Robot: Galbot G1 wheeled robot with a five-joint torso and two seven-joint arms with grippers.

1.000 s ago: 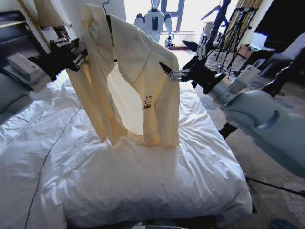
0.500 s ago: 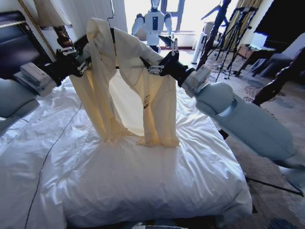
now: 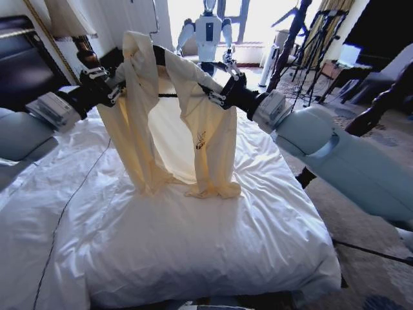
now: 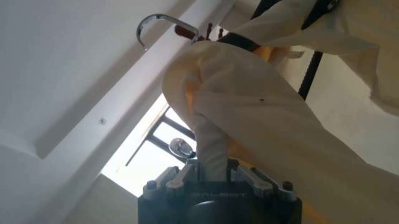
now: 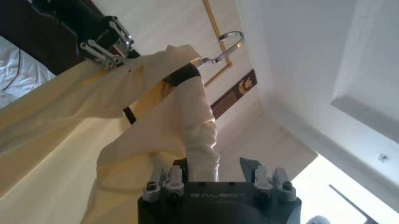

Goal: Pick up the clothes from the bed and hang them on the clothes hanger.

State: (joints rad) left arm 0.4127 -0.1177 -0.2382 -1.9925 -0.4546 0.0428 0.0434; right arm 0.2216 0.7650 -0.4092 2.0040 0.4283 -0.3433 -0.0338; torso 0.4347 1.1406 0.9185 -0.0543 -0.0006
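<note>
The clothes (image 3: 206, 123), a pale yellow top with a small dark chest mark, hang on a dark clothes hanger (image 3: 166, 95) held up over the bed (image 3: 193, 245). The hem rests on the white duvet. My left gripper (image 3: 113, 82) is shut on the top's shoulder at the left, and the cloth (image 4: 215, 154) runs pinched between its fingers (image 4: 194, 173). My right gripper (image 3: 216, 95) is open around the other shoulder, where a taut strip of cloth (image 5: 203, 149) leads into it. The hanger's metal hook (image 4: 163, 19) (image 5: 227, 44) sticks up above the collar.
A dark headboard (image 3: 26, 71) and a lamp (image 3: 64, 16) stand at the left. A thin black cable (image 3: 64, 213) crosses the duvet. Another robot (image 3: 210, 29) and tripods (image 3: 303, 39) stand beyond the bed's far side. Carpeted floor (image 3: 361, 245) lies to the right.
My right gripper came in from the right and is open around the top's shoulder at the right. The hanger and top have sunk a little and the right side is drawn narrower.
</note>
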